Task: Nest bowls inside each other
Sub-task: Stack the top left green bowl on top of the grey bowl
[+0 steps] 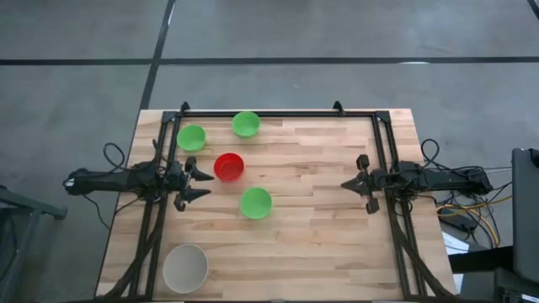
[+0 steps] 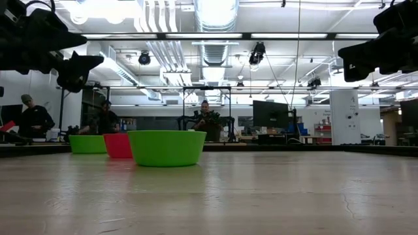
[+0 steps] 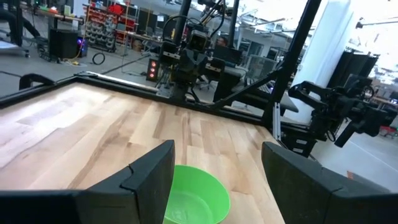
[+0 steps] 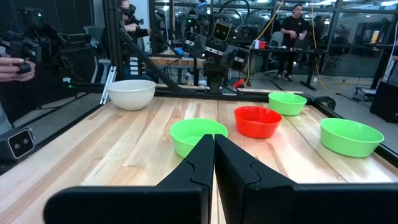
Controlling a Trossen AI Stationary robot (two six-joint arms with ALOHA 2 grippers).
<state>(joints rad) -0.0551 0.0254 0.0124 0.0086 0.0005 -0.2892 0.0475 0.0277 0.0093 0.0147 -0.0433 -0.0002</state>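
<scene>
Glossy plastic bowls (image 4: 257, 121), pale wood table (image 1: 320, 210)

Low view: the nearest green bowl (image 2: 166, 147) is covering part of the red bowl (image 2: 118, 145), and the red one is overlapping a second green bowl (image 2: 87, 143). The third green bowl and the cream bowl are not showing here. Both arms are running off the top corners.

Left wrist view: the left gripper's fingers (image 3: 149, 177) are hiding one side of a green bowl (image 3: 198, 198), and the frame edge is cutting its near rim.

Right wrist view: the pressed-together fingers (image 4: 205, 163) are masking the near wall of the closest green bowl (image 4: 193, 134).

People in the background are plainly visible.
</scene>
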